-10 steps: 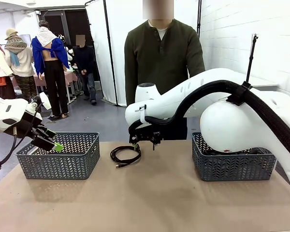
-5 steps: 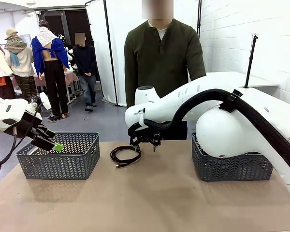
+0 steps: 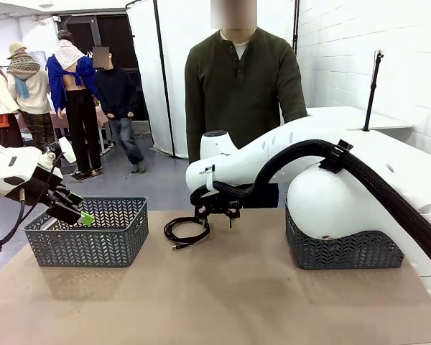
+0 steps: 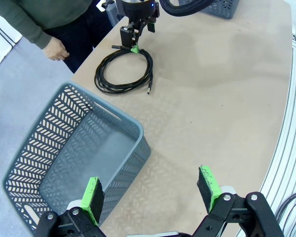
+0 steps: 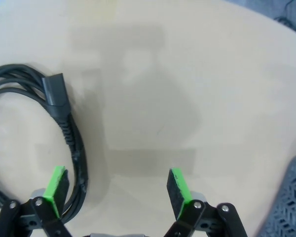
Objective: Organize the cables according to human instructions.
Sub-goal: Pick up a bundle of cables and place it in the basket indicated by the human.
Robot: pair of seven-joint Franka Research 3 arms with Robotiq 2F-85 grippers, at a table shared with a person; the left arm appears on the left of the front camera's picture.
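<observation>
Cable: one black coil [image 3: 186, 231] lies flat on the table [image 3: 223, 302], between the two baskets and toward the far edge, plug end loose at its near side. You can take it as the piece waiting to be sorted.
Person: stands at the far side [image 3: 241, 90], behind the coil, one hand [image 4: 56, 50] hanging by the table edge. No pointing gesture that you can read.
Left basket: grey, open-weave [image 3: 90, 230], looks empty in the left wrist view.
Right basket: grey [image 3: 345, 248], mostly hidden behind the right arm; contents cannot be told.
Right gripper: reached across to the middle, poised over the coil's right edge [image 3: 217, 213], most likely set for a pick.
Right jaws: wide apart, holding nothing. In the right wrist view one pad [image 5: 55, 183] sits over the cord strands near the plug [image 5: 55, 96]; the other is over bare table. Contact with the cord cannot be told.
Left gripper: parked above the left basket's near-left rim [image 3: 75, 210], well apart from the coil; probably kept out of your right arm's way.
Left jaws: wide apart, empty, pads [image 4: 92, 195] straddling the basket's near corner without touching it.
</observation>
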